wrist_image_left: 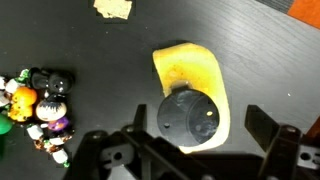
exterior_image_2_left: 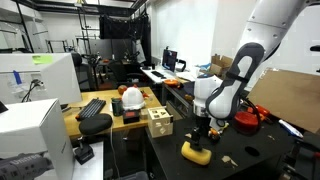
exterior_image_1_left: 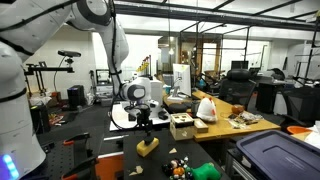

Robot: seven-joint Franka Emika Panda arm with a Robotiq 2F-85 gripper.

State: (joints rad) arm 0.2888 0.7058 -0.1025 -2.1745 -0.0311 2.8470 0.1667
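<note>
A yellow wedge-shaped block (wrist_image_left: 196,72) lies on the black tabletop (wrist_image_left: 90,60), with a dark round cylinder (wrist_image_left: 187,117) on its near end. My gripper (wrist_image_left: 200,128) hangs just above them, open, its two fingers standing either side of the cylinder without touching it. In both exterior views the gripper (exterior_image_1_left: 146,122) (exterior_image_2_left: 199,133) points straight down over the yellow block (exterior_image_1_left: 148,146) (exterior_image_2_left: 196,152). Nothing is held.
A cluster of small colourful figures (wrist_image_left: 38,105) (exterior_image_1_left: 180,165) lies beside the block, and a tan scrap (wrist_image_left: 113,8) farther off. A wooden box (exterior_image_1_left: 181,125) (exterior_image_2_left: 158,122) sits on the black tabletop, next to the edge of the adjoining wooden table. A blue bin (exterior_image_1_left: 275,155) stands near the camera, a keyboard (exterior_image_2_left: 92,108) farther back.
</note>
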